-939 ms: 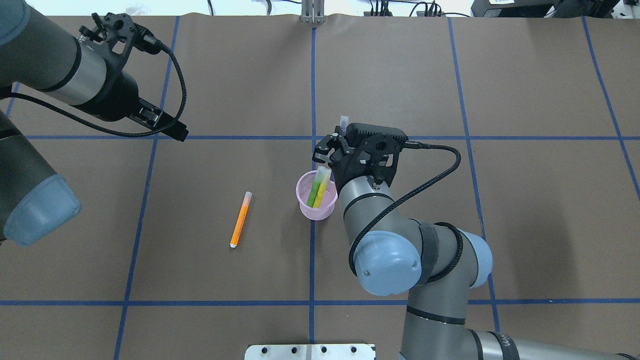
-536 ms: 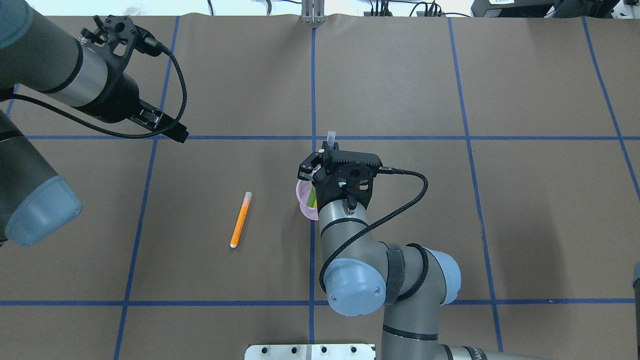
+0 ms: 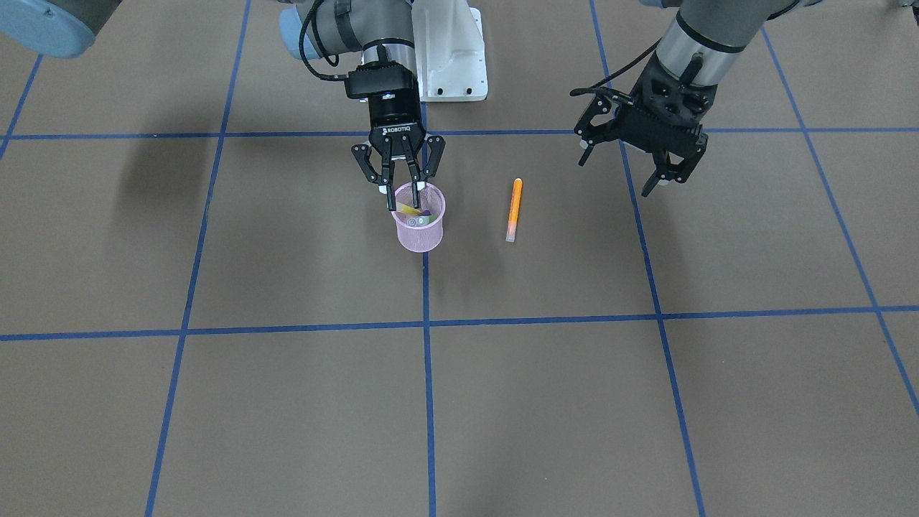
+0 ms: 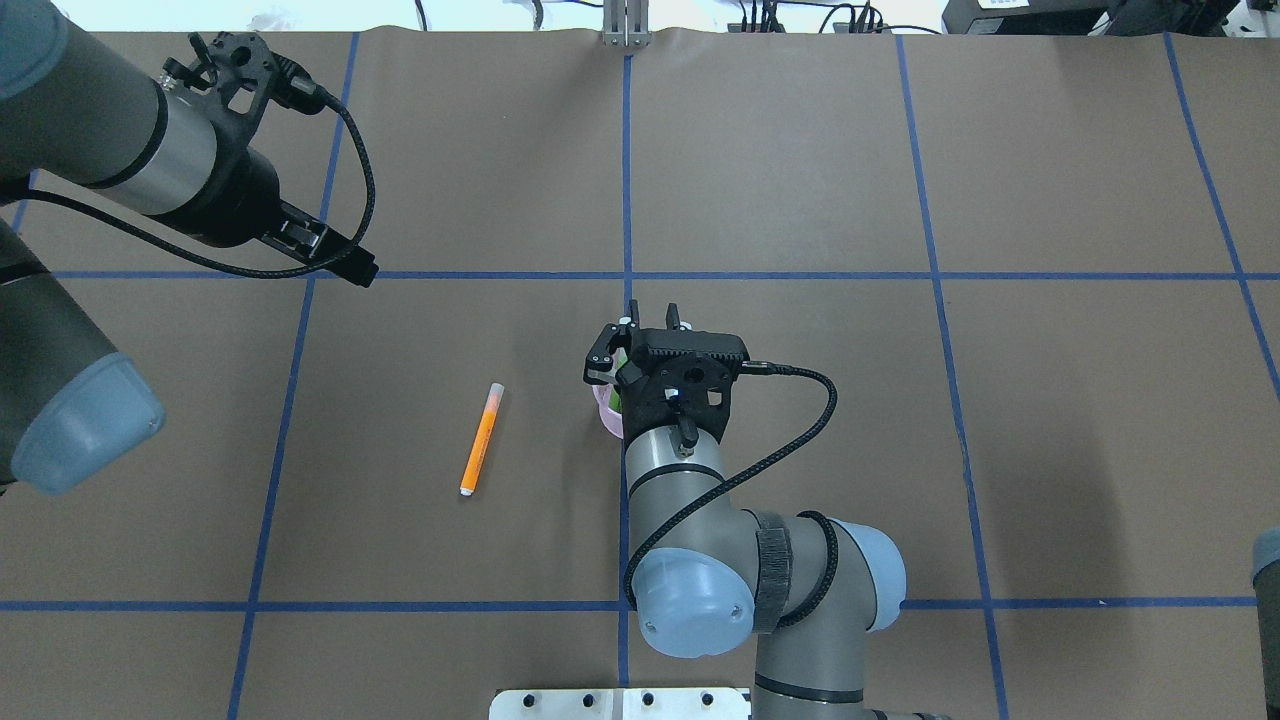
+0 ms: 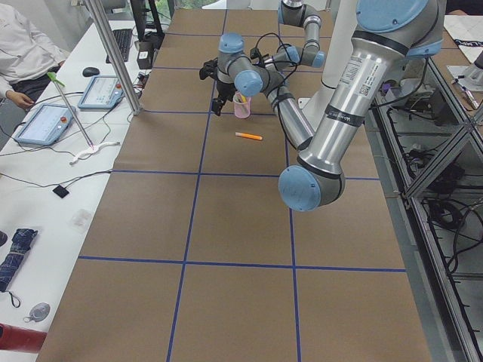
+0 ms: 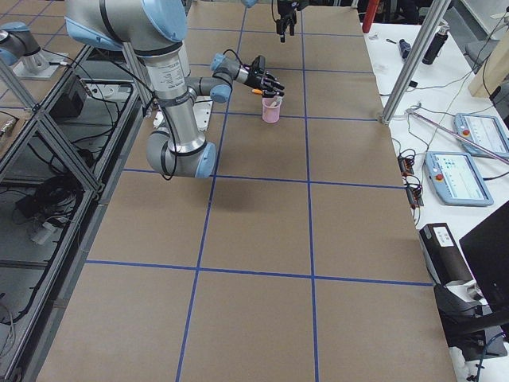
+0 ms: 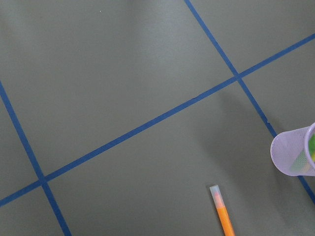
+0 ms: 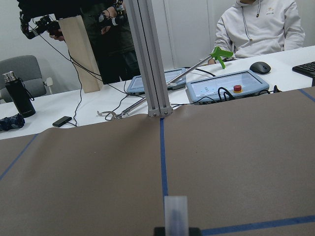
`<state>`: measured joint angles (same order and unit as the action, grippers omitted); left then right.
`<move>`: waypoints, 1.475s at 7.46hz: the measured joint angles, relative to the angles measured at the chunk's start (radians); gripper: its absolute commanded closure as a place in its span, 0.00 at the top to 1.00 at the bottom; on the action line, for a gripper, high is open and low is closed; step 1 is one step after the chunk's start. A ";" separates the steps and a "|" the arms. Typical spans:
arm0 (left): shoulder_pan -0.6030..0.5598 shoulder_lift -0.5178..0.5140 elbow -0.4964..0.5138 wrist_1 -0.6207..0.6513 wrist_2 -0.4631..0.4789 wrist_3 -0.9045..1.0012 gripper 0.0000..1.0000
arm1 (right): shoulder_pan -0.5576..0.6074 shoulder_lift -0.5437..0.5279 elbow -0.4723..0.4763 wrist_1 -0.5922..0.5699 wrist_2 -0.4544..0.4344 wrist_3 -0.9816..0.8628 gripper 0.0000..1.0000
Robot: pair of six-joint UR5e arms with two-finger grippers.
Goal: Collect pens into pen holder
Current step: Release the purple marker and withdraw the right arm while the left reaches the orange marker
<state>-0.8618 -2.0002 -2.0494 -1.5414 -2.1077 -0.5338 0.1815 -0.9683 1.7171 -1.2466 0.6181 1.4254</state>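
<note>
Two fingers of the right gripper stood part-way apart with nothing pinched between them. They hung just above the mouth of the pen holder, slightly toward its right side. Directly beneath the fingertips, several pens leaned inside the pink mesh, a yellowish one uppermost. The right wrist view showed one pale cap rising between the fingers, its body colour hidden.

The holder stood upright on the counter, on a blue tape line that ran away from the gripper toward the far edge. Out to the gripper's left, well apart from the holder, one orange pen lay flat on bare brown paper. Its pale cap end pointed away from the robot.

Farther left again, the left gripper hung wide open and empty above the counter. The orange pen lay between the two grippers, touching neither.

Behind the right gripper stood the white base. Ahead of it, bare brown paper ran to the counter's far edge, where a metal post rose. Beyond that edge a person sat at a white desk with control tablets.
</note>
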 measured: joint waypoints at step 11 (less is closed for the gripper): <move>0.298 -0.065 0.229 -0.097 0.250 -0.456 0.99 | 0.777 -0.112 0.132 -0.289 1.367 -0.548 1.00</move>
<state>-0.5634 -2.0649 -1.8202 -1.6384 -1.8572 -0.9896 0.9581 -1.0805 1.8495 -1.5360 1.9847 0.8771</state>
